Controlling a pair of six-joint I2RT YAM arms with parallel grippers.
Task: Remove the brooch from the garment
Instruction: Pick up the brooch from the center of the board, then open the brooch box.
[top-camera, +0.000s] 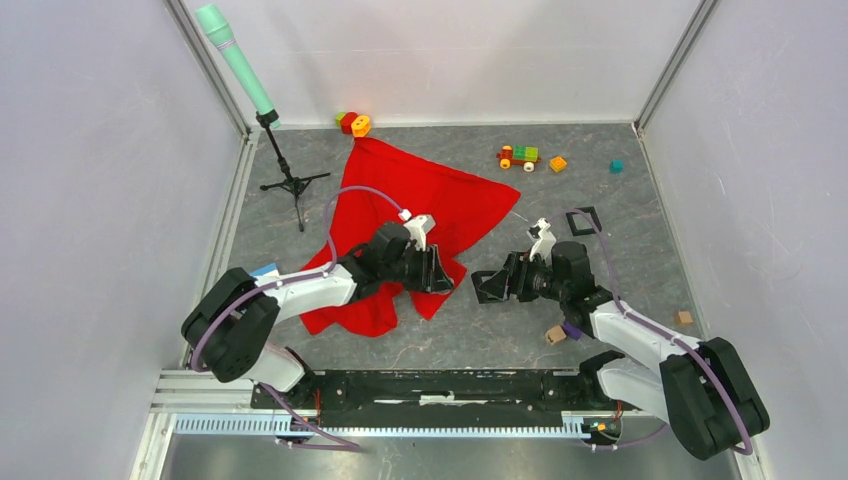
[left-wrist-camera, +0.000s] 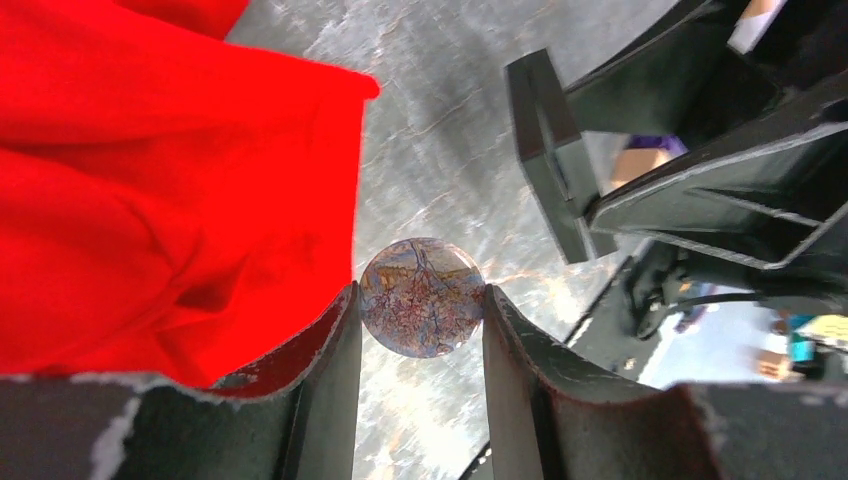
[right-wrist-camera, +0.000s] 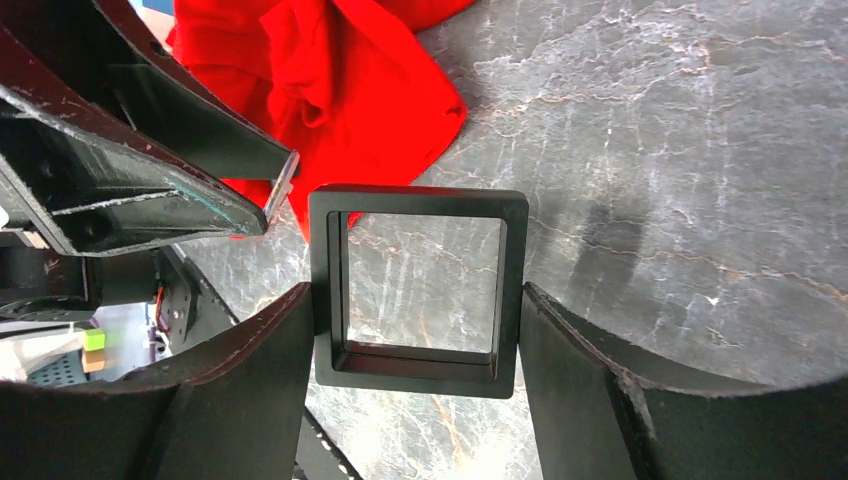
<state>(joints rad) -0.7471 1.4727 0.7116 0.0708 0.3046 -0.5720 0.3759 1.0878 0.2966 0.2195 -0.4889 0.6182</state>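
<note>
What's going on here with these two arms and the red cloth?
The left pincer is closed on a small round domed piece, apparently the brooch, held just off the edge of the red garment. The right pincer grips a black square frame close beside it. The brooch looks already off the cloth.

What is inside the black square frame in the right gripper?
No object shows inside the black square frame; only marbled table is seen through it. What lies under its rim is covered.
</note>
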